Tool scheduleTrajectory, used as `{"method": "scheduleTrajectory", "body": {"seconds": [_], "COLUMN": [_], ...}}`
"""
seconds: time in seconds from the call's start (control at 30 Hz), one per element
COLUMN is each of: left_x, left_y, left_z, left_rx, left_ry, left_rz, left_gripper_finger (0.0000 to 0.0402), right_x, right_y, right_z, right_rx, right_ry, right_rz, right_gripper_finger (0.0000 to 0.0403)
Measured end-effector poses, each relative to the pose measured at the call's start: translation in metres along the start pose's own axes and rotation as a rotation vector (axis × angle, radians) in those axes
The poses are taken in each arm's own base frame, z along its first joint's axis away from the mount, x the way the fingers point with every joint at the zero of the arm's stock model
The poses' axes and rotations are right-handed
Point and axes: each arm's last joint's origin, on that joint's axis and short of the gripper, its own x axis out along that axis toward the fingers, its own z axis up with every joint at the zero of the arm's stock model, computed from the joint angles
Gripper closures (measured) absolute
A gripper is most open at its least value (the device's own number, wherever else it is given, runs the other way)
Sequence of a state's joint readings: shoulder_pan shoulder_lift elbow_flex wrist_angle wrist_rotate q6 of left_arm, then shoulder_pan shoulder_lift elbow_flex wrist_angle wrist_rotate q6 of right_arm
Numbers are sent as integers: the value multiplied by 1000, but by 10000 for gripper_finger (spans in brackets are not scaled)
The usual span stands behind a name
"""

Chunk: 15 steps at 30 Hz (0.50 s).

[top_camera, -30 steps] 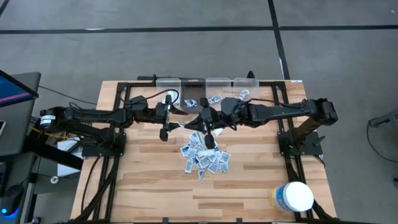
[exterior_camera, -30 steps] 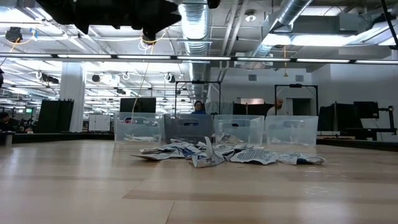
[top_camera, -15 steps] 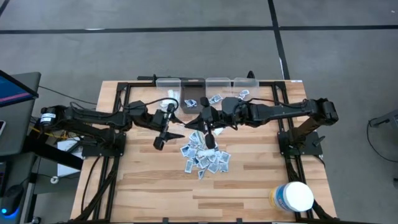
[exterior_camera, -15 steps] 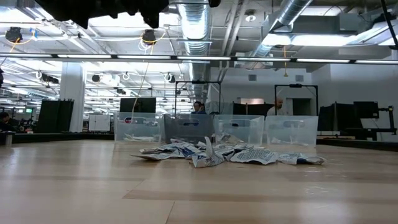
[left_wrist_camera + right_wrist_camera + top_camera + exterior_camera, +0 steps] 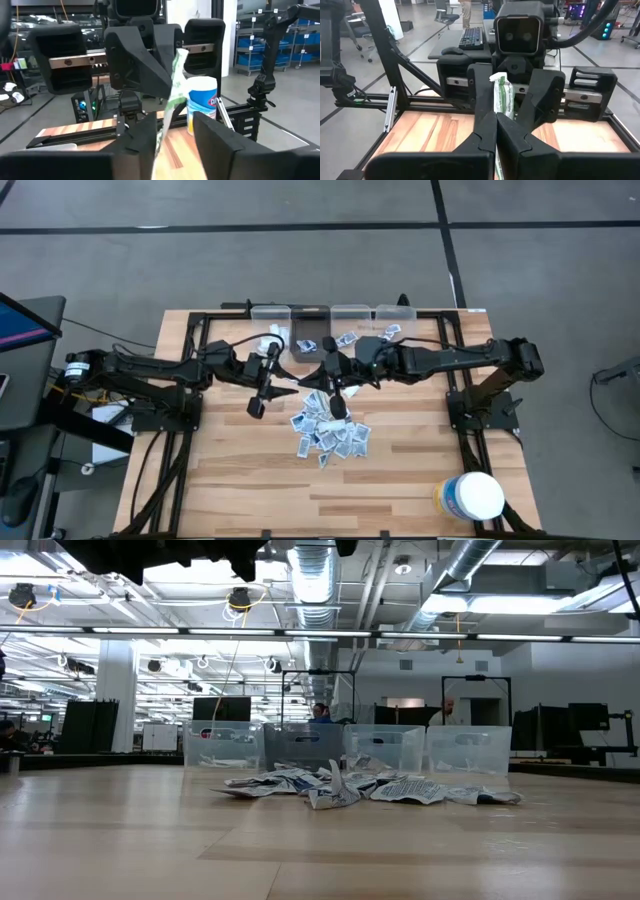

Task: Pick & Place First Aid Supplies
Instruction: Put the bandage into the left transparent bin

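Note:
My right gripper [image 5: 310, 380] hovers over the table's middle, shut on a pale strip with green print [image 5: 500, 92]. My left gripper [image 5: 175, 122] faces it, open. Its two fingers [image 5: 481, 85] stand on either side of the strip [image 5: 174, 80], and I cannot tell whether one of them touches it. The other first aid supplies, small white packets with blue print, lie in a loose pile [image 5: 330, 435] on the wood below the grippers [image 5: 340, 788]. A few more packets [image 5: 345, 340] lie near the far edge. My right gripper pinches the strip between its two fingers, somewhere along its middle [image 5: 499, 111]. The fingers come about level from the table's right side and lie across the strip. The strip stands nearly upright, clear of the table, one end above the fingertips and the rest below them.
Several clear bins [image 5: 270, 315] [image 5: 225, 745] stand in a row along the far edge. A white round tub [image 5: 472, 495] sits at the near right corner. The black frame rails [image 5: 190, 410] run along both sides of the table.
My left gripper has swung a little toward the near edge of the table and tipped upward, so that its dark underside has risen at the top of the low view. My right gripper and the strip have kept still.

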<state>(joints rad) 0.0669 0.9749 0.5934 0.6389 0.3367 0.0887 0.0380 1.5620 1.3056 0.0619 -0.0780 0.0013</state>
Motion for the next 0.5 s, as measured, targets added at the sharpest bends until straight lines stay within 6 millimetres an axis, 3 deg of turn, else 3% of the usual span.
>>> {"method": "scheduleTrajectory", "body": {"seconds": [0.27,0.5], "left_x": [0,0], "left_y": [1,1], "left_z": [0,-1], "left_rx": [-18,-21], "left_ry": [2,11], "left_rz": [5,5], "left_gripper_finger": [391,393], "right_x": [0,0], "right_y": [0,-1], "right_z": [0,-1], "right_rx": [0,1], "right_ry": [3,14], "right_rz": [-1,-13], "right_gripper_finger": [402,373]}}
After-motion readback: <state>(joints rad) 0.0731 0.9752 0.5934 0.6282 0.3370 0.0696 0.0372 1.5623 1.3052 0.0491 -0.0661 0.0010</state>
